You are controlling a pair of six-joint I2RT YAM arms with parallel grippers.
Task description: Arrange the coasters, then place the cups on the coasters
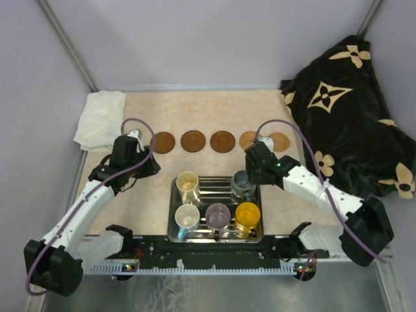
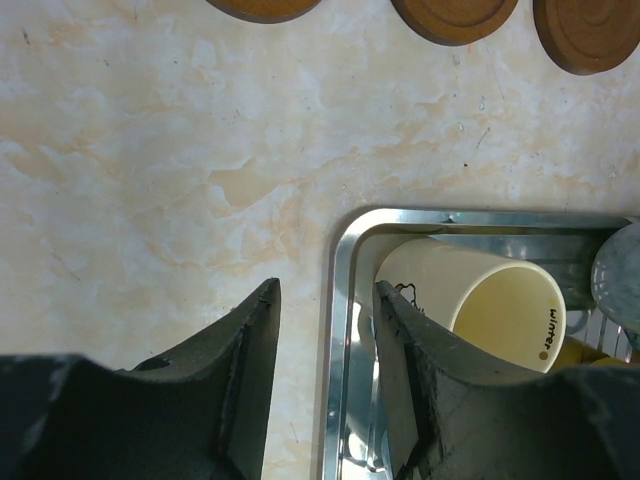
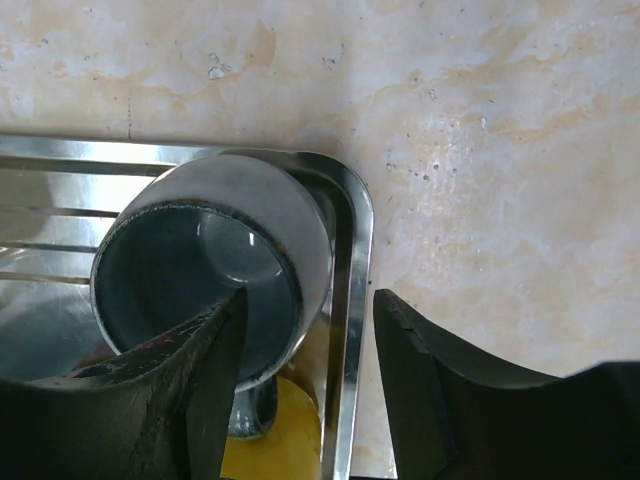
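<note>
Left gripper over tray rim, cream cup lettered "winter"

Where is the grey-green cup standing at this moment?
In the top view, the grey-green cup stands in the far right corner of the steel tray, directly behind the yellow cup, with the right pincer open at its rim.

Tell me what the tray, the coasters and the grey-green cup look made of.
Tray: metal, likely stainless steel; bright, mirror-like rim with reflections. Coasters: probably wood, matte brown, with faint turned rings; cork or composite is possible. Grey-green cup: seemingly glazed ceramic; thick wall, glossy inside with highlights.
</note>
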